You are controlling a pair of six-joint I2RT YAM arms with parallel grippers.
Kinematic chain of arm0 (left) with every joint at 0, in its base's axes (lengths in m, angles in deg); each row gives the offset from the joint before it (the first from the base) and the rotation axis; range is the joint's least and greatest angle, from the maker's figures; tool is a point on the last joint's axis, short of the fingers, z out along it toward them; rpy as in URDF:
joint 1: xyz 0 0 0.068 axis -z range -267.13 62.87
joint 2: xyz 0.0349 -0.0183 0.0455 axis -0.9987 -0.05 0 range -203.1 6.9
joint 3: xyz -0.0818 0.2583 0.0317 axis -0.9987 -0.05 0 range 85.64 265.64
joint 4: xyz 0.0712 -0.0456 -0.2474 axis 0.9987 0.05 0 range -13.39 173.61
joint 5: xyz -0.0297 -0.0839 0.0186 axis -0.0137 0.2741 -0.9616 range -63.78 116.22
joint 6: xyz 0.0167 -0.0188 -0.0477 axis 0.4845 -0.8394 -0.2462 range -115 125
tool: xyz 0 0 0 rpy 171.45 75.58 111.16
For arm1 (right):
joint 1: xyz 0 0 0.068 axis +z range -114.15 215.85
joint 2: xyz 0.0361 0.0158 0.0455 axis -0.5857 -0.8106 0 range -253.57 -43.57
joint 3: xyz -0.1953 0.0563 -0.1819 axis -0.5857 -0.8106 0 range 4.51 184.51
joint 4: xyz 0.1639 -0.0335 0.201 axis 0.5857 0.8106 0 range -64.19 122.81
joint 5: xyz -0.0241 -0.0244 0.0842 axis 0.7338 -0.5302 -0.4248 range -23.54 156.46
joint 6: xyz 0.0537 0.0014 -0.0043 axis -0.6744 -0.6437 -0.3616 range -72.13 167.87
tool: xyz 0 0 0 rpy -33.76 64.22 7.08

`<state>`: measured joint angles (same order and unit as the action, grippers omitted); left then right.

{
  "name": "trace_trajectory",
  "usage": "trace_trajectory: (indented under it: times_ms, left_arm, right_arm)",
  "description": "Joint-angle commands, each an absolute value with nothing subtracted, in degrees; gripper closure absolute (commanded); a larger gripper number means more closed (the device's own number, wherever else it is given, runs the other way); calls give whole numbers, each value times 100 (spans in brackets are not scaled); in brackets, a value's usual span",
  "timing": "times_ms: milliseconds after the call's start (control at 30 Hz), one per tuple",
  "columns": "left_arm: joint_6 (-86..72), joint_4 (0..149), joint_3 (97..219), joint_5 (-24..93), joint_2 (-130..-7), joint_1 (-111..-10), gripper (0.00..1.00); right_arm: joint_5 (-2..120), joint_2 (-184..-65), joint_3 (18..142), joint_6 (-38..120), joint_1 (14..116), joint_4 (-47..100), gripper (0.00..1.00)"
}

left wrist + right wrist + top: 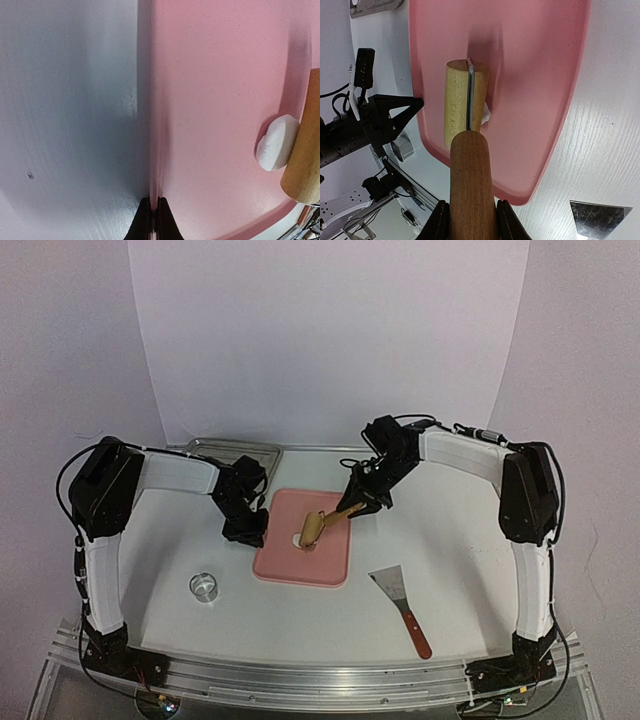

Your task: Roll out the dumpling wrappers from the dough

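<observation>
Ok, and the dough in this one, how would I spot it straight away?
Find the pink board in the middle of the table. On it the right tool holds a wooden roller, and the dough is the small white lump pressed against the roller's drum. It is the only white thing on the board, thick and rounded rather than a flat disc.

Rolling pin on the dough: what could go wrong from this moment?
1. The dough lies at the edge of the rolling pin, not under its middle, so it may squeeze sideways instead of flattening evenly.
2. The left claw pinches only the rim of the pink mat; a hard push from the right claw might pull it free.
</observation>
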<state>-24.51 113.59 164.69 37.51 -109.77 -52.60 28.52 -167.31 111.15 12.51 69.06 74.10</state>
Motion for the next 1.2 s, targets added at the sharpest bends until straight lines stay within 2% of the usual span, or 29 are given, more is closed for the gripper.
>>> trace_trajectory:
  times_ms: [0,300,533,700,1000,1167]
  left_arm:
    - [-2098,11290,16423,3640,-11039,-5119,100]
    - [-1670,11350,16082,3194,-10873,-4757,100]
    - [-1755,11385,15957,3198,-10772,-4667,100]
    - [-1772,11411,15975,3170,-10758,-4644,100]
    - [-1759,11382,15964,3159,-10733,-4637,100]
    - [-1759,11388,15970,3167,-10740,-4635,100]
  right_arm:
    - [3400,-16654,11252,1310,6978,7894,100]
    - [2703,-15787,10893,1168,6943,7882,100]
    - [2431,-15788,10514,1313,6964,7877,100]
    - [2638,-15941,10396,1442,7013,7886,100]
    - [3748,-16426,10541,1524,7017,8278,100]
    - [3859,-16785,10602,1609,7121,8297,100]
